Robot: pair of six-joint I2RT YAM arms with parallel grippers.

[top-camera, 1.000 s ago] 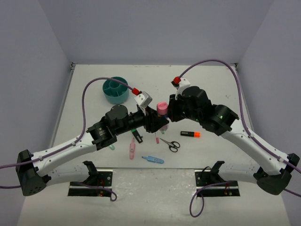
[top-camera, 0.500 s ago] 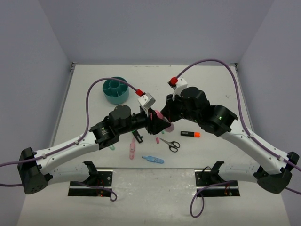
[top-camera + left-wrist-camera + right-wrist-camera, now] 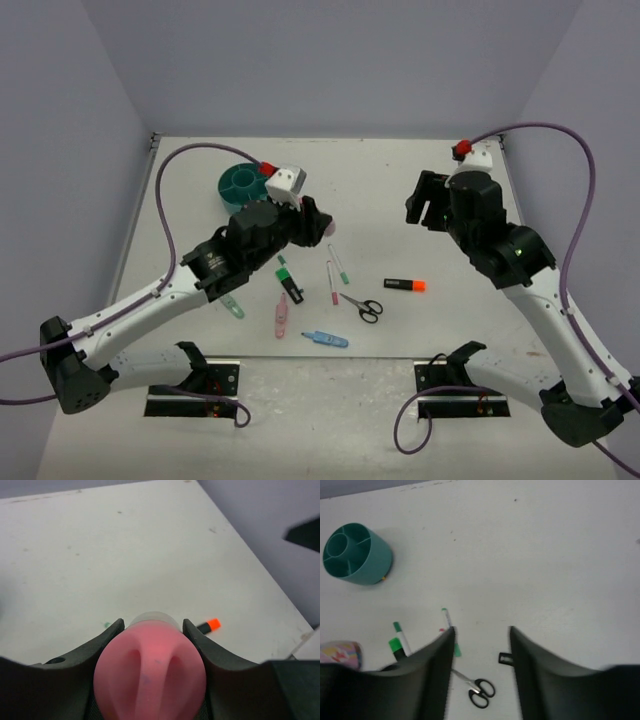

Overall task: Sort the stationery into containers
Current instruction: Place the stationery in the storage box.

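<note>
Pinching the pink roll, the left gripper holds it near the teal organizer, likely for dropping in, while the right gripper hangs spread, empty.

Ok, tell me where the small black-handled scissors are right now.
In the top view the small black-handled scissors lie flat on the white table near its centre, just right of the thin white pens, with the black-and-orange marker to their right.
</note>
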